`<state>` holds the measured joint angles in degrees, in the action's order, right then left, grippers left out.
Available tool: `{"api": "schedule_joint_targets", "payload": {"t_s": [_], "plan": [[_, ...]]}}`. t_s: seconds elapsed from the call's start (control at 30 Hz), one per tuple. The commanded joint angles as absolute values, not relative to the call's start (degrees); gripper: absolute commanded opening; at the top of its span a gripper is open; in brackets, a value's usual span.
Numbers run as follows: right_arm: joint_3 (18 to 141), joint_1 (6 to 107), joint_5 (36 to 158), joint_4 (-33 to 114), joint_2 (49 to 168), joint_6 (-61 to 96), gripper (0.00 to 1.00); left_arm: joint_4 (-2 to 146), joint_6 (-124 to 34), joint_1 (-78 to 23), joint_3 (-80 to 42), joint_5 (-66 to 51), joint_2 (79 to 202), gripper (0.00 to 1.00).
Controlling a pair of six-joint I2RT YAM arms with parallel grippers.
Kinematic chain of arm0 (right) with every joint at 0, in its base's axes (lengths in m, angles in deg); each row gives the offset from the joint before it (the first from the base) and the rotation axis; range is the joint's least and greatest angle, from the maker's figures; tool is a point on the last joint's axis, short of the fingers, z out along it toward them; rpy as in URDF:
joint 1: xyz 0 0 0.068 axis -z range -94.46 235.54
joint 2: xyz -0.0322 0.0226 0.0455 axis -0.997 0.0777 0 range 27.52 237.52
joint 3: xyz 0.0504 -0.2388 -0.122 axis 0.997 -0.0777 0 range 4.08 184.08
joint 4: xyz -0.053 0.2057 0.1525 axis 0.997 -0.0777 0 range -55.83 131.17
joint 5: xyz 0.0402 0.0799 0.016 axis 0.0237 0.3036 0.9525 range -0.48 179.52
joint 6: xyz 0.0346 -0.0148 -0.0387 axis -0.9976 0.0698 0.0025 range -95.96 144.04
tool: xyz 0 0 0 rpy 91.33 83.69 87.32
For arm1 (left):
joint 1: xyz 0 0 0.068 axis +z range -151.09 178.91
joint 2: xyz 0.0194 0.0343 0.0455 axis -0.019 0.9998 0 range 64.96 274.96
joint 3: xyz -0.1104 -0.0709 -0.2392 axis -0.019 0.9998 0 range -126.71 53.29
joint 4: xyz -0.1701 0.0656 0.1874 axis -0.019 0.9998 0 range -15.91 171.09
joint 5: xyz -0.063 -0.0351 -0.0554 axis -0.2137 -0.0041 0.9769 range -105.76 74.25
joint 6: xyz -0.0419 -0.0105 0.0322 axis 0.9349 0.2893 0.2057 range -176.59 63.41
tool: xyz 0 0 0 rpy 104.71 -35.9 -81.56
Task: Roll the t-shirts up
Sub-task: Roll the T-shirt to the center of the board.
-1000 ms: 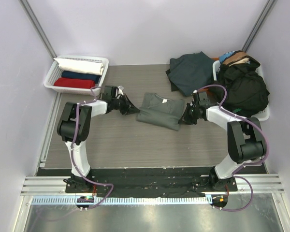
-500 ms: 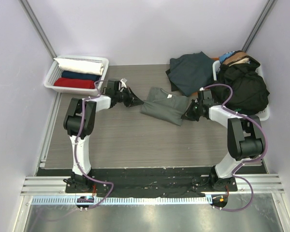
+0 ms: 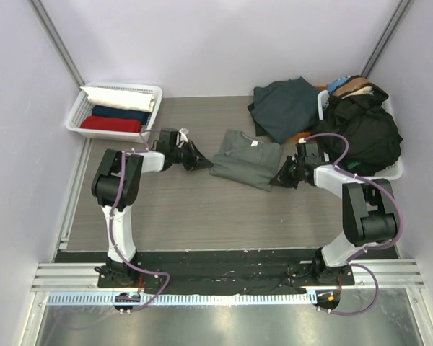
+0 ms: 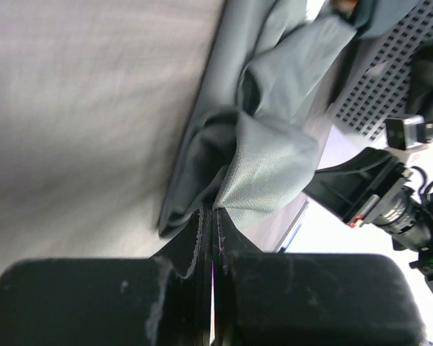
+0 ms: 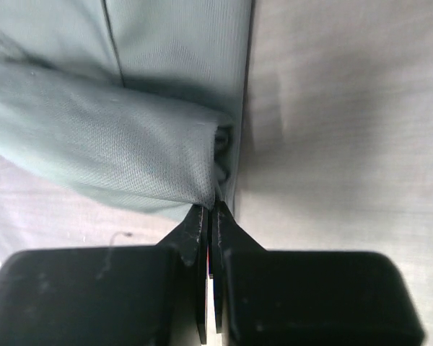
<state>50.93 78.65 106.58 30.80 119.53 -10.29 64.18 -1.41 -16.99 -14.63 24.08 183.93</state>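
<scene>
Your grey-green t-shirt (image 3: 247, 157) lies folded and a little askew near the middle of the table (image 3: 187, 213), and both arms have hold of it. The left gripper (image 3: 205, 163) is pinched tight on a bunched fold at the shirt's left edge, and the right gripper (image 3: 278, 179) is clamped the same way on its near right corner. In each wrist view the fingertips meet with cloth caught between them. Mind what crowds the far right. A dark teal t-shirt (image 3: 285, 107) sprawls on the table just beyond the grey-green one, very near its far edge. Beside it a black t-shirt (image 3: 364, 133) is heaped over the right basket (image 3: 395, 171), with the right arm's purple cable (image 3: 333, 138) looping in front of the heap. Well apart at the far left, the left basket (image 3: 75, 120) holds three rolls side by side — a white t-shirt (image 3: 121, 97), a navy t-shirt (image 3: 121, 113) and a red t-shirt (image 3: 110, 124).
</scene>
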Motion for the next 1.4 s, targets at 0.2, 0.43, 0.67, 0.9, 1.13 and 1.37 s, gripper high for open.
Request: {"api": "schedule_joint_targets", "payload": {"t_s": [0.2,0.43,0.67,0.9,1.13,1.37], "plan": [[44.3,78.1,110.6,28.9,109.5,-9.5,0.01,65.3,-5.8,-17.1,-4.8,22.7,173.2,0.00],[42.1,76.8,111.8,26.1,106.4,-8.2,0.01,69.3,-9.3,-17.1,1.1,20.9,166.9,0.00],[40.2,74.9,112.1,23.8,104.1,-8.2,0.01,70.1,-10.8,-17.1,8.1,20.0,161.6,0.00],[37.8,72.4,111.9,19.4,97.6,-8.4,0.01,72.4,-12.0,-17.1,16.7,18.8,152.3,0.00],[37.1,70.7,111.4,15.4,93.8,-8.3,0.01,78.6,-12.1,-17.6,22.5,16.0,139.8,0.00],[38.9,70.5,110.4,15.1,94.0,-8.3,0.01,80.0,-11.4,-18.0,21.7,14.9,136.5,0.00]]}}
